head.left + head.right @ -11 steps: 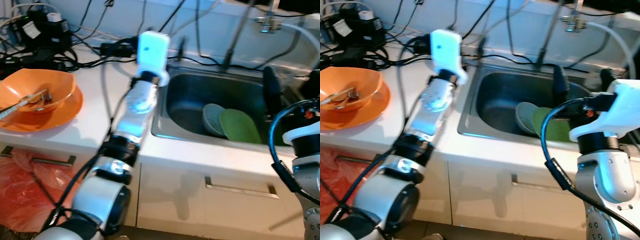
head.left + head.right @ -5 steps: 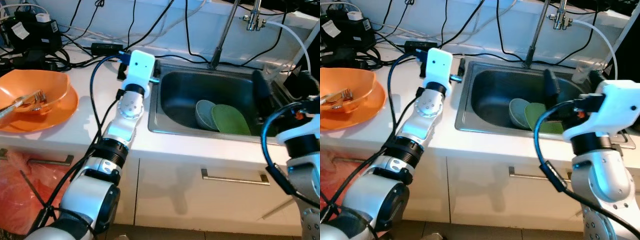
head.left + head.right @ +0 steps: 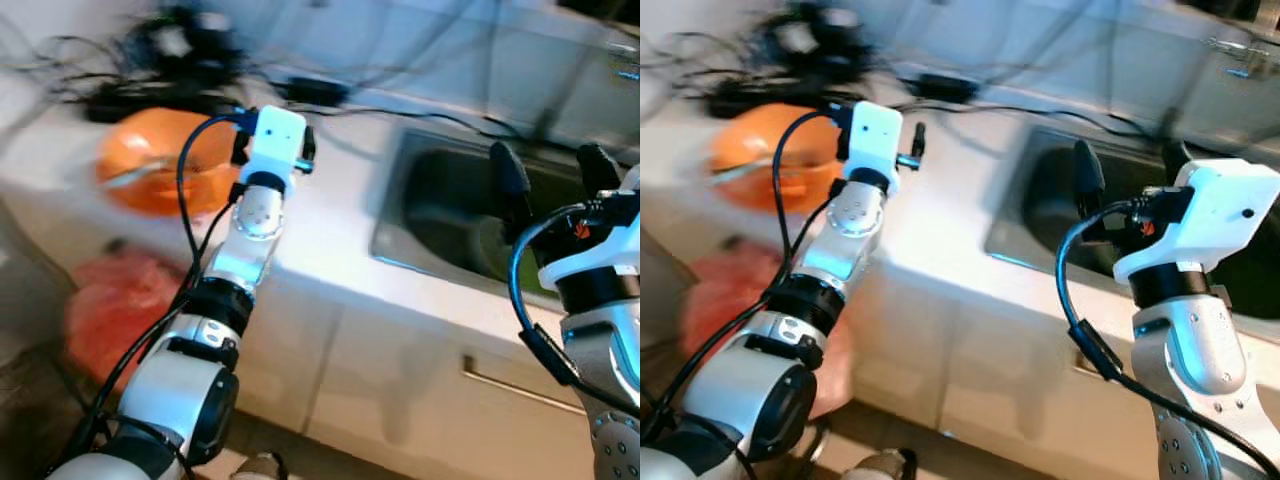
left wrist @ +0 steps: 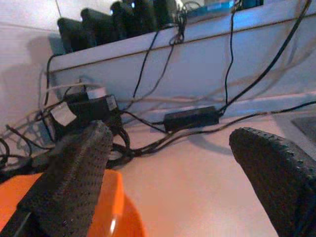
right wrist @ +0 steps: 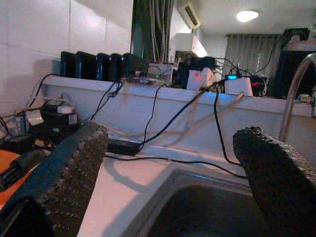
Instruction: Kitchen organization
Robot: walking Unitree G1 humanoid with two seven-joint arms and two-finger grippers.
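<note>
An orange bowl [image 3: 160, 160] sits on the white counter [image 3: 335, 205], off to the robot's left. It looks blurry in the head views, so what is inside it cannot be made out. In the left wrist view the bowl's orange rim [image 4: 106, 207] shows low down, close by one finger.

The left gripper [image 4: 173, 182] is up over the counter, just beside the bowl and not touching it. Its two black fingers [image 4: 69, 177] are spread wide apart and hold nothing. The silver left arm [image 3: 245, 250] reaches up from the bottom of the head view to the counter.

The sink [image 3: 450, 215] is set into the counter on the robot's right. It is dark inside and blurry. The right gripper [image 3: 545, 175] is up over the sink. Its black fingers [image 5: 59, 177] are also spread wide and hold nothing.

Behind the counter is a white wall ledge [image 5: 163, 96] with black boxes [image 5: 98, 64] on it. Many black cables [image 4: 197, 128] run across the counter and a tangle of plugs [image 4: 79, 111] lies at the back near the bowl. A tap [image 5: 294, 94] curves up by the sink.

Below the counter are white cupboard doors [image 3: 400, 370] with a thin handle [image 3: 520, 385]. A red bag [image 3: 105, 310] hangs low under the bowl's side.
</note>
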